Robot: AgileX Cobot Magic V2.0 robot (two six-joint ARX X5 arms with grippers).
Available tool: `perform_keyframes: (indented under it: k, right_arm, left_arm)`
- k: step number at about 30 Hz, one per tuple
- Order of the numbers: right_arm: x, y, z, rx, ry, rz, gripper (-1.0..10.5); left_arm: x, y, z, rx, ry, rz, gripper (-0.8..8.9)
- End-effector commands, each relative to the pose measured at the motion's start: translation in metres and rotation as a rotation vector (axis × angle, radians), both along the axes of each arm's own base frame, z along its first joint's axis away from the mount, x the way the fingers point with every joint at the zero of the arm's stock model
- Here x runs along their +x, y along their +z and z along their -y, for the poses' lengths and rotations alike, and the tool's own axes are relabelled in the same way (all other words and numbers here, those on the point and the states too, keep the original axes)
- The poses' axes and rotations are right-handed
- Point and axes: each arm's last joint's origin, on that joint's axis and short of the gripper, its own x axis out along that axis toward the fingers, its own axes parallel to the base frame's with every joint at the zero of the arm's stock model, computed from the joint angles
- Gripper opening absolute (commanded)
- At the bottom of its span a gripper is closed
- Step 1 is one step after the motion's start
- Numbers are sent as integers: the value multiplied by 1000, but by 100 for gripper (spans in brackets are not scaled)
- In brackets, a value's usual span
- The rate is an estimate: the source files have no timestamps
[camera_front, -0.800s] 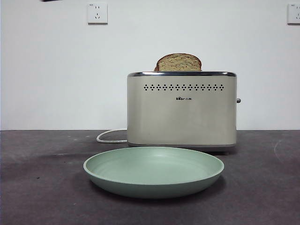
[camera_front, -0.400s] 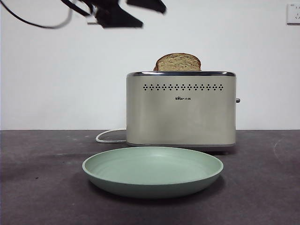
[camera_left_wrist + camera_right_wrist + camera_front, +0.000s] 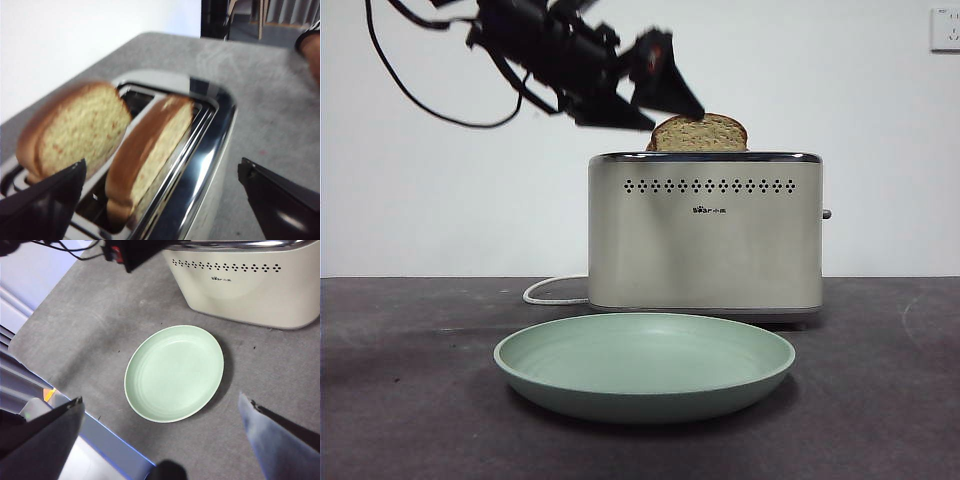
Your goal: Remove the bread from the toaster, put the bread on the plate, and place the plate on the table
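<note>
Swinging down from above since a second ago, the left gripper (image 3: 665,105) reaches the bread (image 3: 700,133), jaws spread; grasp comes next.

bread (image 3: 701,133): tan speckled slice, dark crust, upright in toaster slot, upper centre of front view
toaster (image 3: 705,232): cream, chrome rim, centre
plate (image 3: 644,366): mint green, empty, lower centre on table (image 3: 400,400)
</note>
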Motion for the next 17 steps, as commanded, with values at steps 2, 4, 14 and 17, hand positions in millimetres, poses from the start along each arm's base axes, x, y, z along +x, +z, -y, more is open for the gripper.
perform_keyframes:
  k: [2, 4, 14, 17]
  right_arm:
    - [0, 0, 0, 3, -2, -2, 599]
    - [0, 0, 0, 3, -2, -2, 599]
    - [-1, 0, 0, 3, -2, -4, 599]
    - [-1, -1, 0, 2, -2, -15, 599]
  left_arm:
    - [5, -10, 4, 18, 4, 6, 574]
    - [6, -12, 5, 18, 5, 8, 468]
    - [7, -13, 5, 17, 6, 9, 11]
    - [7, -14, 5, 22, 6, -1, -9]
